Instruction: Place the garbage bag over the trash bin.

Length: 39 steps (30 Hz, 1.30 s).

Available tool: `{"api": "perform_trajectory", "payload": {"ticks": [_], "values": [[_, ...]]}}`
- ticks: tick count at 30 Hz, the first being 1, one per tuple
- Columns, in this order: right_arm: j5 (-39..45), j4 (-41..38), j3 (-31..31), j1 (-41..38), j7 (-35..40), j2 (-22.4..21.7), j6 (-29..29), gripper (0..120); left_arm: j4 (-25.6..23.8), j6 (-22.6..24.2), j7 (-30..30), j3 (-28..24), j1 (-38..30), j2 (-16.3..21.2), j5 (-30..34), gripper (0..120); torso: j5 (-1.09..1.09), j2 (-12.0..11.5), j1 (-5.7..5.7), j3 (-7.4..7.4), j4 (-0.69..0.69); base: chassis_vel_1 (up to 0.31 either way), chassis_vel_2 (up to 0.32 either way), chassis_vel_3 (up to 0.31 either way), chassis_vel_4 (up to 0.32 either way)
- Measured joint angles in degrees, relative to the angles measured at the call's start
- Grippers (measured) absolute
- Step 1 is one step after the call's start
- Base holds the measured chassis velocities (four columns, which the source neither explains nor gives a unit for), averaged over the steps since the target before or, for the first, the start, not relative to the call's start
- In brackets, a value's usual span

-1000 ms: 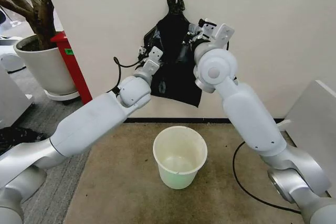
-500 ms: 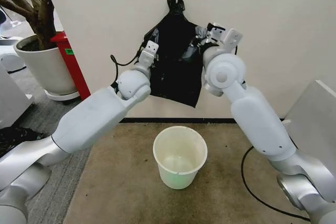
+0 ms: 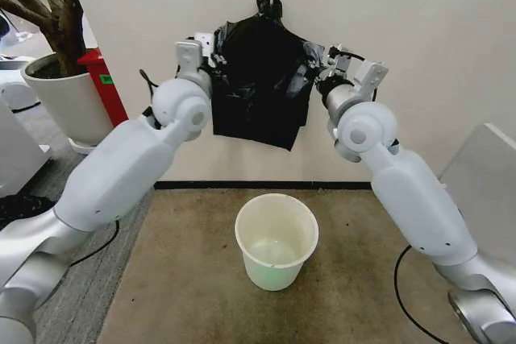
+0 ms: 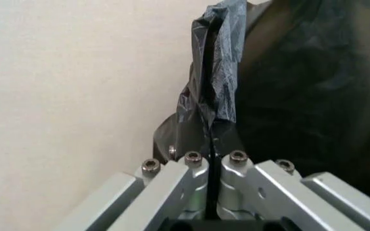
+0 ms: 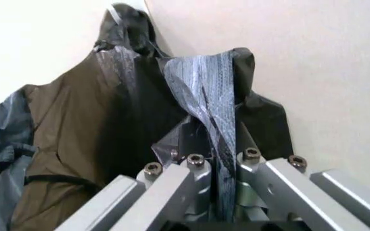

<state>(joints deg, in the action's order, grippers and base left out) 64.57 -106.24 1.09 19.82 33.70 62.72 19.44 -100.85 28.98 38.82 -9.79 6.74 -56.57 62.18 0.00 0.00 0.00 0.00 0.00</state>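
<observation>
Fingers of my left gripper [image 4: 209,159] and right gripper [image 5: 222,161] each pinched an edge of the garbage bag [image 3: 258,78]. I held it stretched against the wall, probably to spread its mouth for the trash bin [image 3: 276,239] below.

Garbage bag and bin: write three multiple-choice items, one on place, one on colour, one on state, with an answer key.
1. Where is the trash bin?
A. On the floor below the garbage bag
B. Hanging on the wall
C. Beside the plant pot

2. What colour is the bag?
A. White
B. Black
C. Red

3. How is the bag held?
A. Lying loose on the floor
B. By one pincer
C. By the left pincer and the right pincer, each shut on an edge

Key: 1 A, it stands on the carpet; 2 B, glossy black plastic; 3 C, plastic runs between both pairs of fingers.
</observation>
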Motion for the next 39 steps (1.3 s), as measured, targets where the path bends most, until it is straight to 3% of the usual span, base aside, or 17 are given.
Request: {"api": "perform_trajectory", "payload": {"ticks": [4,6,16,17,23,26,29,39], "values": [[1.9,-2.0,0.4,2.0,1.3,-0.6,1.7,0,-3.4,1.3,0.6,0.1,1.4,1.6,3.2,0,0.0,0.0,0.0,-0.01,0.0,0.0,0.0,0.0,0.0],[2.5,-3.2,1.0,6.8,2.4,-0.8,2.8,0,-6.3,3.2,2.0,-1.1,4.5,3.2,4.5,0,0.0,0.0,0.0,0.0,0.0,0.0,0.0,0.0,0.0],[2.9,-6.5,3.4,15.8,3.2,-1.8,3.4,0,-10.7,4.9,2.9,-2.9,13.0,6.6,3.8,0,-0.02,0.0,0.0,0.01,0.0,0.0,0.0,0.0,0.0],[4.4,-9.9,5.4,18.8,3.3,-3.2,3.2,0,-12.9,4.4,3.1,-3.0,14.9,7.4,3.6,0,0.0,0.0,0.0,-0.01,0.0,0.0,0.0,0.0,0.0],[9.3,-13.8,6.5,15.6,4.2,-5.9,2.2,0,-14.8,1.7,1.0,-3.4,6.2,7.3,5.5,0,0.01,0.0,0.0,0.0,-0.01,0.0,0.0,0.0,0.0],[12.3,-16.0,7.7,14.0,4.1,-8.3,2.2,0,-16.6,0.5,-1.4,-2.9,2.5,8.5,6.9,0,0.02,0.0,0.0,0.0,-0.01,0.0,0.0,0.0,0.0],[17.4,-19.4,11.2,12.0,3.5,-12.9,2.4,0,-21.6,0.2,-2.4,-1.0,-1.3,11.6,12.7,0,0.01,0.0,0.0,0.0,0.0,0.0,0.0,0.0,0.0],[29.1,-28.4,20.1,11.8,3.6,-22.6,1.3,0,-31.0,-3.4,-4.4,2.9,-3.0,17.4,22.5,0,0.0,0.0,0.0,-0.01,-0.01,0.0,0.0,0.0,0.0]]}}
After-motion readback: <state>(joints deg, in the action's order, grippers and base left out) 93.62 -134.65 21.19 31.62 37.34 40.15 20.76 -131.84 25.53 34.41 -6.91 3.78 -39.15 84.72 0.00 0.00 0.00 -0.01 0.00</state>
